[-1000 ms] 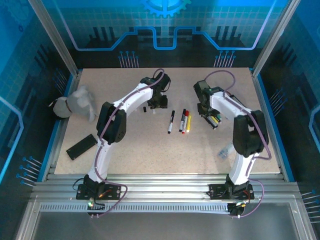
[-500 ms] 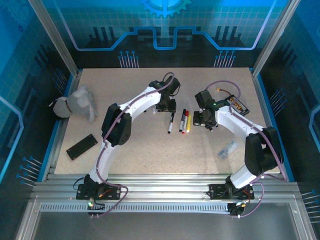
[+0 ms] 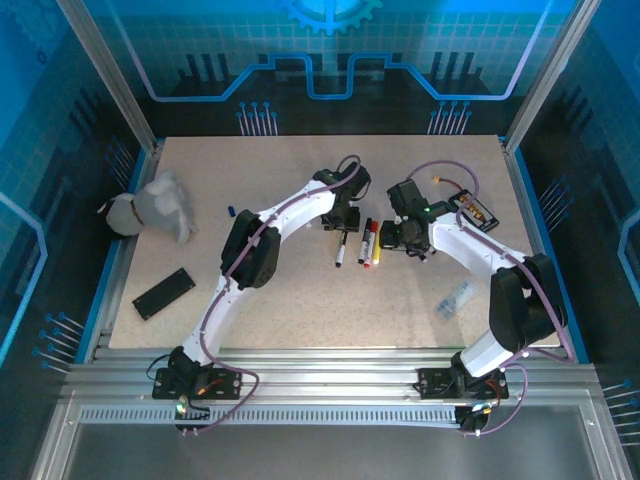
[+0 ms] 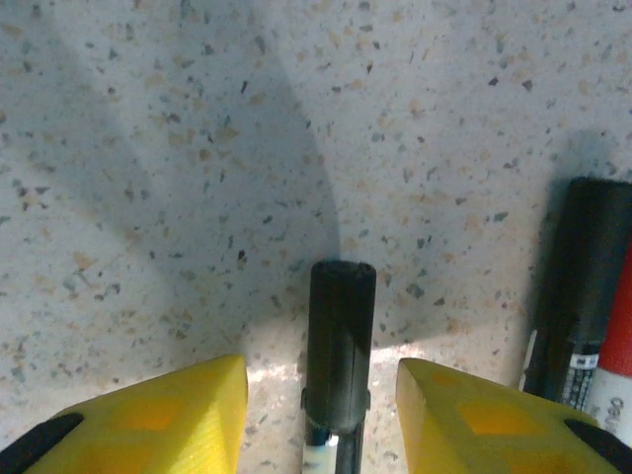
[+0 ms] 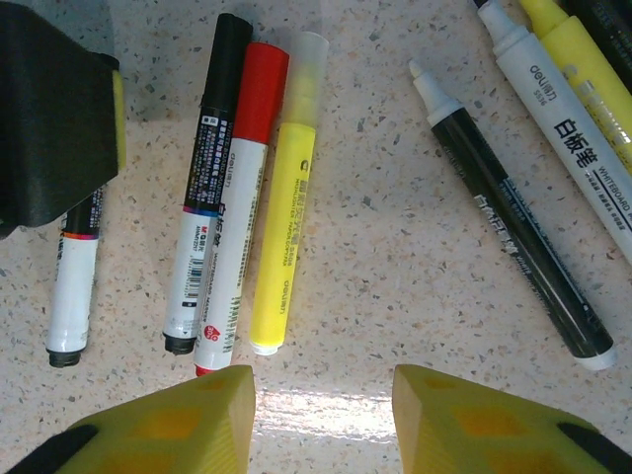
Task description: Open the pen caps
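A white pen with a black cap (image 3: 342, 243) lies alone on the table. My left gripper (image 3: 345, 216) stands open over its capped end. The black cap (image 4: 341, 316) lies between the yellow fingers (image 4: 168, 415), with a gap on each side. To the right lie three capped pens (image 3: 370, 243): a black-capped one (image 5: 202, 197), a red-capped one (image 5: 242, 188) and a yellow highlighter (image 5: 286, 197). My right gripper (image 3: 405, 236) is open just beyond their tail ends, and only bare table shows between its fingertips (image 5: 324, 405). Uncapped pens (image 5: 513, 237) lie further right.
A grey plush toy (image 3: 150, 205) sits at the left edge. A flat black slab (image 3: 163, 292) lies at the front left. A small dark cap (image 3: 229, 211) rests near the plush. A clear item (image 3: 455, 297) lies at the right. A black case lies behind the right arm.
My left gripper has moved right, onto the capped end of the lone pen. The right arm has swung and its gripper now faces the three pens from the right.
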Available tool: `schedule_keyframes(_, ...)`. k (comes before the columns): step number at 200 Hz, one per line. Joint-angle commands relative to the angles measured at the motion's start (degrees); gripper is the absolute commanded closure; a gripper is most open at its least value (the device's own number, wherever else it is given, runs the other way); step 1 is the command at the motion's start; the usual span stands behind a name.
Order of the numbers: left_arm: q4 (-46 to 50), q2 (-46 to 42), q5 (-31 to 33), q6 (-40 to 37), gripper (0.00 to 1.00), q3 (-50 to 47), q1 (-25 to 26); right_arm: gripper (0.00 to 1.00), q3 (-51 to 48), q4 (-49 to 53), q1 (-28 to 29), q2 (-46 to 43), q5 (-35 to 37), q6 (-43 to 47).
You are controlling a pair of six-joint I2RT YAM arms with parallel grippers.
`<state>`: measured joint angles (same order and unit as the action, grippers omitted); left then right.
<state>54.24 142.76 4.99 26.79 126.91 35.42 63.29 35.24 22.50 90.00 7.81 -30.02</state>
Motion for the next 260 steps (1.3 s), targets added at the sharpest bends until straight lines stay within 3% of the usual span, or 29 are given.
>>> schedule_keyframes(1, 2.5, 1.9, 1.7, -1.1, 0.56, 2.7, 0.2, 0.58, -0.7, -0.4, 0.7, -1.2, -1.0, -0.9)
schedule_keyframes(47, 3.2, 4.3, 3.1, -0.8, 0.61, 4.8, 0.3, 0.59, -1.1, -1.6, 0.7, -0.6, -2.1, -0.9)
schedule_keyframes(110, 3.6, 6.3, 1.1, -0.8, 0.78, 6.9, 0.1, 0.60, -3.3, -7.5, 1.4, -0.6, -8.3, -2.1)
schedule_keyframes(134, 3.0, 5.1, -3.0, -0.3, 1.00, 6.0, -1.3, 0.60, -3.6, -10.0, 2.8, -0.1, -11.0, -2.7)
schedule_keyframes(166, -2.7, -1.5, -10.9, 2.1, 1.00, -1.9, -4.4, 0.59, -3.3, -14.6, 5.3, 2.0, -16.7, -3.4)
schedule_keyframes(204, -6.2, -9.8, -15.3, 2.8, 1.00, -8.0, -5.7, 0.57, -4.4, -20.8, 5.7, 4.0, -22.2, -7.6)
schedule_keyframes(260, -8.1, -15.9, -19.0, 4.2, 1.00, -11.2, -5.7, 0.45, -4.0, -25.3, 6.5, 5.7, -25.7, -9.6)
